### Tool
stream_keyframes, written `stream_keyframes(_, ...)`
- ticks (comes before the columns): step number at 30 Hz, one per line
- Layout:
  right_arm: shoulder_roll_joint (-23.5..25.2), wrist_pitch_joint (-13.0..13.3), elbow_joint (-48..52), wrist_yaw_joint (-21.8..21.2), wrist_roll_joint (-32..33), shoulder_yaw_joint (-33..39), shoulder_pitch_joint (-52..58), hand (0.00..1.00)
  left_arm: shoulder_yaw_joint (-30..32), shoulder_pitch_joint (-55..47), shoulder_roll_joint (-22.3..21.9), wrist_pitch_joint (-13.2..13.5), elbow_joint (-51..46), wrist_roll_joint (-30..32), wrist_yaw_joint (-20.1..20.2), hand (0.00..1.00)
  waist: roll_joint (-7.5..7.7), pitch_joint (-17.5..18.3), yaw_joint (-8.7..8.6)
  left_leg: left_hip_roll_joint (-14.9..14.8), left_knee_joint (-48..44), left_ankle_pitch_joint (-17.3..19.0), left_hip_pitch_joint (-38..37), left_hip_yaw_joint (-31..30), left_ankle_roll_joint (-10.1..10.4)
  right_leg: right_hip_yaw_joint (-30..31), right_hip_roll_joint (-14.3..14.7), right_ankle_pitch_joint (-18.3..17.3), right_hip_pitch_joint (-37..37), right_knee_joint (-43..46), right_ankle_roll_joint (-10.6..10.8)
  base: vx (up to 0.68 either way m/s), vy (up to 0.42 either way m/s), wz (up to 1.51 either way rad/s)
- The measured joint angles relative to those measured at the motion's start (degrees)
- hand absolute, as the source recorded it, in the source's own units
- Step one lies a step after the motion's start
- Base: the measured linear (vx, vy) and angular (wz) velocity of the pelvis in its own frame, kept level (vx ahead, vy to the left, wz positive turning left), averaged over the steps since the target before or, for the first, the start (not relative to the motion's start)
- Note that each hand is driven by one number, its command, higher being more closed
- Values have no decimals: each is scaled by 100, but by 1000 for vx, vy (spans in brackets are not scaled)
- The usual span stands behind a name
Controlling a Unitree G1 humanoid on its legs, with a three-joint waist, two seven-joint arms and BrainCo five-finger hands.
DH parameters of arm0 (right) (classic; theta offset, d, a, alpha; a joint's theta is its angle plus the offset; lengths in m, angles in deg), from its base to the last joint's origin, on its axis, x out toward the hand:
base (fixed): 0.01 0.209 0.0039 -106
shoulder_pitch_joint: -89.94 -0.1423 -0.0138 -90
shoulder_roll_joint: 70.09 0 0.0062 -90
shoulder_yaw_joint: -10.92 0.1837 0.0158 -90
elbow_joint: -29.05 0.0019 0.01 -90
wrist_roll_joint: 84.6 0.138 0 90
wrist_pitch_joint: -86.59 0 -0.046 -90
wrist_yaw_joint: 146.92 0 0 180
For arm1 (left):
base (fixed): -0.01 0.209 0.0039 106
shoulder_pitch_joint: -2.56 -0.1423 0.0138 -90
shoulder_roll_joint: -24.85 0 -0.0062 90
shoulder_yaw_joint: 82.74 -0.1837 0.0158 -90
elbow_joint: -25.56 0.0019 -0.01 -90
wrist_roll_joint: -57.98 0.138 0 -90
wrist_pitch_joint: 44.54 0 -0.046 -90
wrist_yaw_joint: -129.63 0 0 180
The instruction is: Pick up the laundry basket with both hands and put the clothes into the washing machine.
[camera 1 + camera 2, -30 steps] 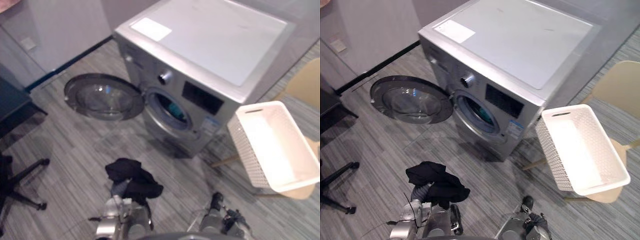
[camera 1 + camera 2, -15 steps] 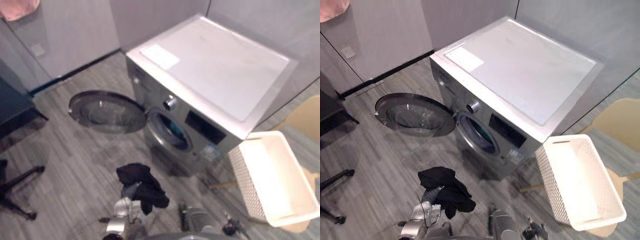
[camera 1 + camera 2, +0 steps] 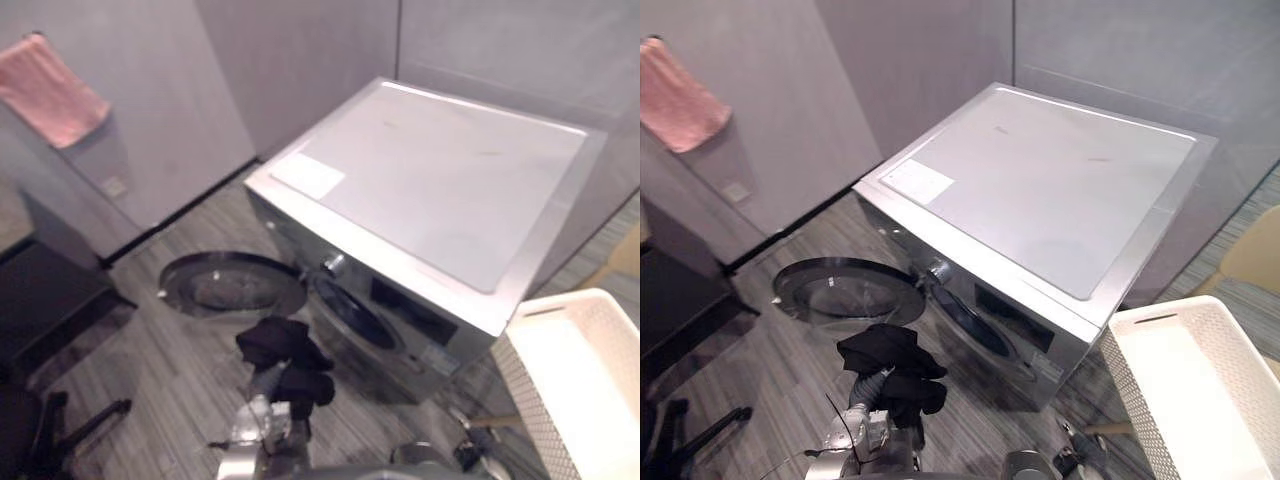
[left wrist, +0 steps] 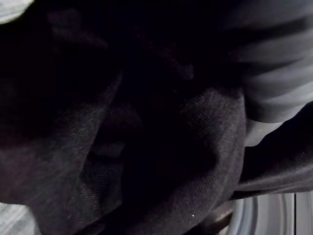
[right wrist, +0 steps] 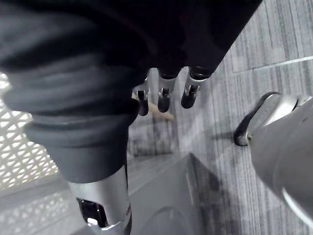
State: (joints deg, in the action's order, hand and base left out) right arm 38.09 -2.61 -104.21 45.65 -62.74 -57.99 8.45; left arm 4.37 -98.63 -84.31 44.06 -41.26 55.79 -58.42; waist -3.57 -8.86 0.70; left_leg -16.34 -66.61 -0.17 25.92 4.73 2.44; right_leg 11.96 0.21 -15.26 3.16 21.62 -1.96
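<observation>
clothes (image 3: 890,362), black and bunched into a wad, hang just in front of the washing machine (image 3: 1040,210), draped over the end of the left arm and level with the lower part of the machine's front panel. the left hand (image 4: 276,78) is buried in this dark fabric, which lies close against its ribbed cover, and is clenched on it. the machine's round door (image 3: 845,295) stands swung wide open to the left of the dark drum opening (image 3: 350,316), and the wad sits between door and opening, touching neither as far as can be seen. the white lattice laundry basket (image 3: 1128,395) stands to the right of the machine's front corner, apart from both hands, its pale inner bottom in plain sight; a tan chair (image 3: 1252,255) shows just behind it, beside the machine's right flank. the right hand (image 5: 88,88) hangs low near that same front corner, between machine and basket, its fingers (image 5: 164,98) loosely straight and side by side, the thumb apart, holding nothing. a pink towel (image 3: 52,90) hangs on the grey wall well to the left of the machine, and a black office-chair base (image 3: 70,432) rests on the striped grey floor (image 3: 180,370) on that side too.
</observation>
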Motion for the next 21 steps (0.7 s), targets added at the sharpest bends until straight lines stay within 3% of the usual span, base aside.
stream_keyframes(2,11,5,31,-4,-76,-62,-27,0,-184,38,12,4,5,-4,-64,100,195,43,0,-143,1585,175,-130,17,-80,223,-174,48,-18,-130,140,273,248,-77)
stream_keyframes(3,-58,11,-71,-2,-222,-15,-82,0,-299,116,25,38,80,-7,-83,100,235,49,7,-153,3741,140,-617,-157,-25,443,-263,31,-14,-201,362,284,346,-72)
stream_keyframes(4,-115,13,-159,-2,-237,13,-124,0,-309,155,29,67,149,-8,-86,100,214,63,6,-123,4489,97,-780,-394,43,569,-278,-18,17,-204,451,288,405,-90)
stream_keyframes(5,-204,11,-350,3,-313,104,-222,0,-310,227,33,72,273,-5,-98,100,177,85,0,-64,5311,-30,-968,-741,246,757,-301,-97,64,-204,589,286,564,-103)
stream_keyframes(6,-358,5,-600,39,-442,196,-337,0,-323,313,34,72,460,-5,-118,100,82,141,3,-77,6016,-254,-1188,-993,577,1060,-319,-184,196,-207,799,339,770,-151)
stream_keyframes(7,-472,-1,-757,93,-459,341,-405,0,-353,331,49,73,624,-1,-159,100,-116,241,17,-150,6139,-278,-1327,-858,1050,1401,-330,-239,248,-339,1029,308,812,-136)
stream_keyframes(8,-465,6,-922,106,-459,389,-481,0,-378,409,142,69,790,1,-189,100,33,213,-12,-47,6098,-146,-1336,-647,1219,1521,-505,-231,228,-434,1149,140,565,-106)
stream_keyframes(9,-356,-28,-1089,114,-460,427,-510,0,-435,565,349,38,981,2,-206,100,280,192,-64,173,6041,-177,-1355,-388,1084,1639,-754,38,302,-573,1411,69,545,-64)
stream_keyframes(10,-195,-117,-1284,120,-448,645,-480,0,-445,602,596,41,1070,10,-207,100,286,195,-158,281,6021,-67,-1392,-208,942,1597,-920,737,245,-977,1702,52,480,-55)
stream_keyframes(14,-65,-136,-1427,96,-401,966,-398,0,-611,736,1038,66,1079,57,-212,100,234,186,-128,517,5912,190,-1473,398,521,1477,-1257,1937,433,-1385,1708,1,311,-63)
stream_keyframes(15,-77,-138,-1422,93,-401,968,-431,0,-633,771,1080,66,1090,58,-212,100,206,187,-128,524,5864,217,-1424,501,477,1458,-1278,2123,538,-1412,1697,-95,159,-81)
stream_keyframes(17,-179,-137,-1370,93,-415,931,-494,0,-638,840,1149,66,1109,59,-217,100,60,183,-111,447,5686,359,-1246,886,280,1215,-1266,3011,899,-1649,1687,-128,142,-93)
stream_keyframes(18,-207,-142,-1378,93,-418,919,-520,0,-630,848,1163,66,1109,58,-217,100,34,169,-84,398,5627,410,-1224,1012,258,1101,-1233,3272,975,-1743,1641,-132,126,-114)
stream_keyframes(19,-244,-139,-1379,103,-418,801,-547,0,-593,840,1175,64,1109,59,-220,100,17,158,-19,296,5552,503,-1200,1221,200,770,-1177,3629,1081,-1919,1240,-119,84,-115)
stream_keyframes(20,-274,-136,-1378,98,-419,668,-551,0,-549,837,1176,58,1109,58,-221,100,-17,138,7,212,5497,578,-1204,1401,149,366,-1081,3652,1151,-1916,1208,-102,44,-105)
stream_keyframes(21,-288,-132,-1372,97,-419,558,-590,0,-546,850,1172,59,1107,57,-221,100,-61,113,-2,177,5498,578,-1209,1452,145,157,-931,3308,1187,-1655,1407,-52,-12,-59)
